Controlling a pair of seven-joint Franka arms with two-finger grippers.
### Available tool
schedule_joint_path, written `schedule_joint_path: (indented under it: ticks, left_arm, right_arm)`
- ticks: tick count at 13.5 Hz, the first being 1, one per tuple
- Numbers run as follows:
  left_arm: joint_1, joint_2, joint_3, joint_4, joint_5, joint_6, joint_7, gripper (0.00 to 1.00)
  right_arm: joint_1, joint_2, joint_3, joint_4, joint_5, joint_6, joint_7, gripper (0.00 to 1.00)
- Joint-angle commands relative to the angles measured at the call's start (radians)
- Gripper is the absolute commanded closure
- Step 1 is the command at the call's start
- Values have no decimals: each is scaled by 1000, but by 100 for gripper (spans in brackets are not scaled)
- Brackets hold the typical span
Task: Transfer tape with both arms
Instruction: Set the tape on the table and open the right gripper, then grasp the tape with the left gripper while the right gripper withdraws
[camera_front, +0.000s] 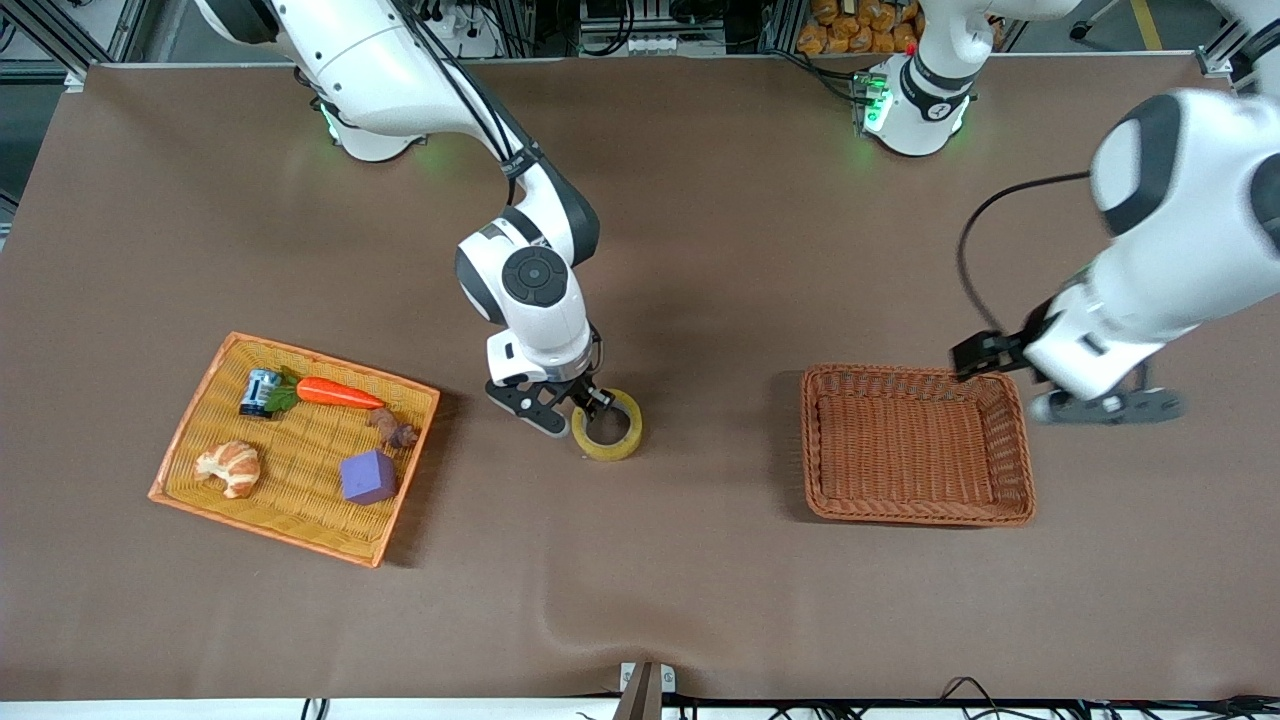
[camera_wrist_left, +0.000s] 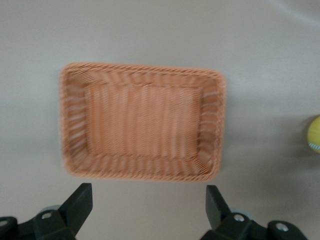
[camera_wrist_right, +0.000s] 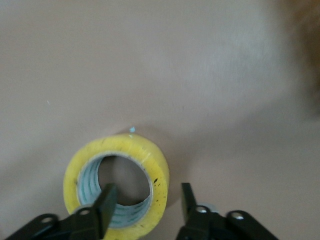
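Right gripper (camera_wrist_right: 145, 205), jaws parted, is above the tape roll (camera_wrist_right: 117, 182); left gripper (camera_wrist_left: 145, 210), jaws wide, hovers beside the brown wicker basket (camera_wrist_left: 142, 122).

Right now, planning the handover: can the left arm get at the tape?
Probably yes: the tape lies flat on open table, but the right gripper is just above it; the left gripper, open, hangs beside the empty basket.

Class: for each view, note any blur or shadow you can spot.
Front view: left arm smeared by motion; the orange tray casts a dark shadow. Left wrist view: wicker basket softly blurred. Right wrist view: tape sharp, a blurred brown patch in one corner.
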Motion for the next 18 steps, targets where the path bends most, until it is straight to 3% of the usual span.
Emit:
schedule_joint_path:
  ticks: [1, 3, 7, 10, 12, 15, 18]
  left_arm:
    - [-102, 92, 7, 26, -16, 131, -47, 0]
    - [-186, 168, 8, 47, -13, 225, -101, 0]
    - [-327, 354, 10, 164, -12, 279, -292, 0]
    - [-426, 452, 11, 182, -10, 426, -469, 0]
    - [-466, 498, 14, 185, -4, 469, -477, 0]
    - [-495, 557, 16, 196, -4, 561, -480, 0]
    - [-495, 590, 14, 196, -6, 643, -483, 0]
  right_arm:
    - [-65, -73, 0, 38, -33, -87, 11, 0]
    - [-137, -127, 1, 82, -31, -205, -59, 0]
    - [-302, -265, 3, 89, -13, -436, -488, 0]
    - [-410, -322, 1, 81, -2, -506, -801, 0]
    - [-479, -350, -3, 80, 50, -520, -958, 0]
    - [-524, -400, -74, 78, 209, -585, -1174, 0]
    - [-523, -474, -146, 49, 225, -664, -1322, 0]
